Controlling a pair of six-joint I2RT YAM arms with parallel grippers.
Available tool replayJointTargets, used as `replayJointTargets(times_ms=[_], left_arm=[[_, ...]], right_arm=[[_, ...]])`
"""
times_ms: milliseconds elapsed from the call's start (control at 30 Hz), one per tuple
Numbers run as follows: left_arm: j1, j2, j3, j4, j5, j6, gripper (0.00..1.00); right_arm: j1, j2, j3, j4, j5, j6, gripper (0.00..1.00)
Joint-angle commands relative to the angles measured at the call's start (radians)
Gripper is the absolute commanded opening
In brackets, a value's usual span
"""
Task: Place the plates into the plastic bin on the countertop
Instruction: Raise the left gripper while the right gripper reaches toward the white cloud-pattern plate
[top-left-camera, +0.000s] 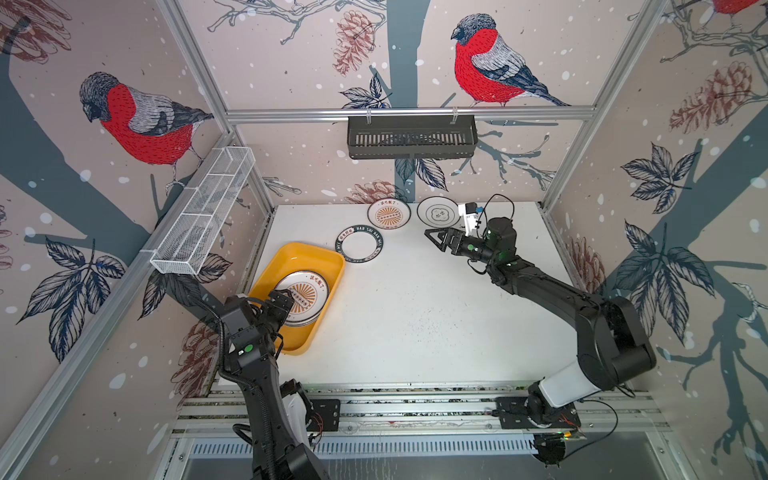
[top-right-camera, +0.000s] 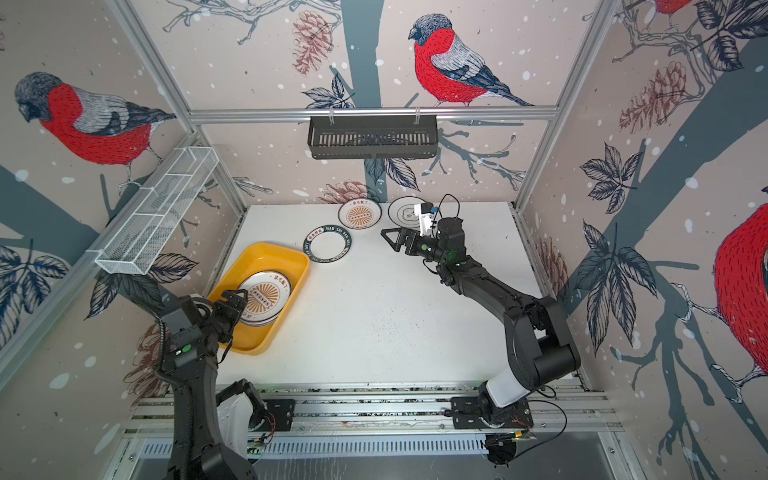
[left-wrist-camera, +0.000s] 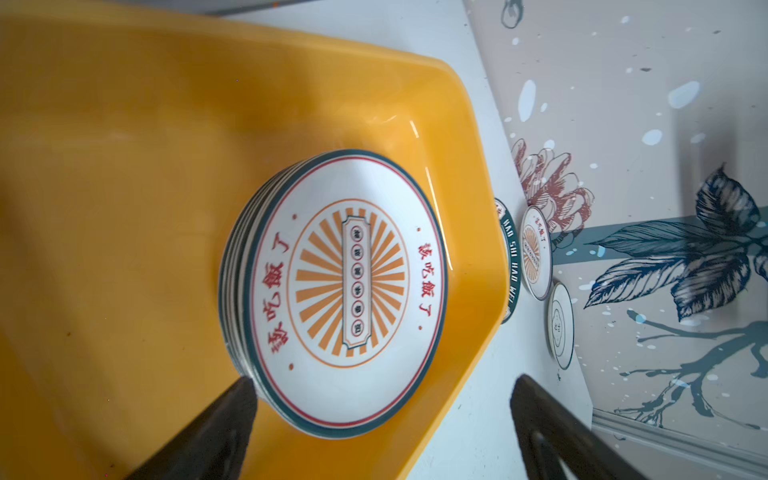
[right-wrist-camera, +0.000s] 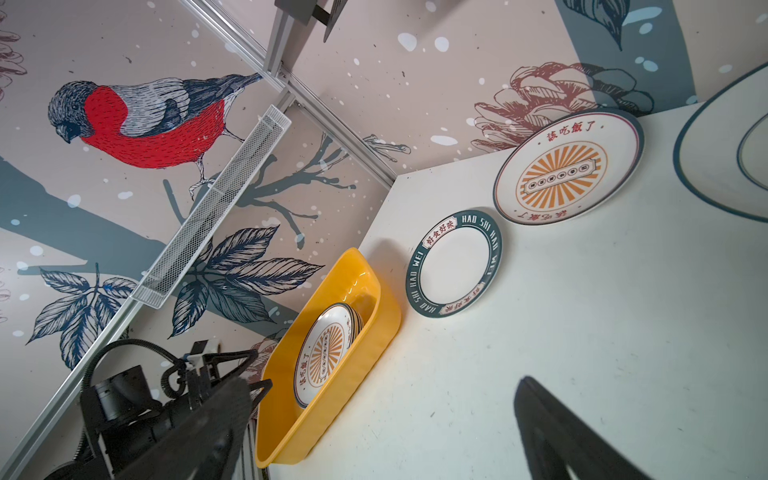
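We see the plastic bin (top-left-camera: 309, 254) at the left of the tabletop (top-left-camera: 415, 316). Its long axis runs from the near edge toward the far wall, leaning right at the far end. A stack of plates (top-left-camera: 314, 290) lies flat inside it, sunburst face up. The left pincer (left-wrist-camera: 383, 379) hovers at the stack's rim, spread wide and holding nothing.

Three plates lie flat outside the bin. The green-lettered plate (top-left-camera: 359, 245) sits just beyond the bin's far corner. The sunburst plate (top-left-camera: 389, 214) and the thin-rimmed plate (top-left-camera: 434, 212) lie by the far wall, the latter partly hidden by the right arm. The right pincer (top-left-camera: 434, 240) hangs near them, wide and empty. A white mesh basket (top-left-camera: 203, 212) and a black slatted basket (top-left-camera: 411, 137) hang on the walls above.
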Motion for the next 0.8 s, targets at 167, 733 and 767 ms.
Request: replayJointTargets(times_ms=[167, 733, 767], left_arm=[[-0.042, -0.043, 0.165, -0.034, 0.116, 0.186, 0.96], [-0.291, 0.021, 0.243, 0.202, 0.319, 0.254, 0.96], [-0.32, 0.036, 0.256, 0.196, 0.3, 0.263, 0.96]], right_arm=[[0.025, 0.08, 0.076, -0.025, 0.076, 0.038, 1.0], [0.181, 0.443, 0.33, -0.028, 0.162, 0.123, 0.99], [0.189, 0.463, 0.35, -0.026, 0.164, 0.124, 1.0]])
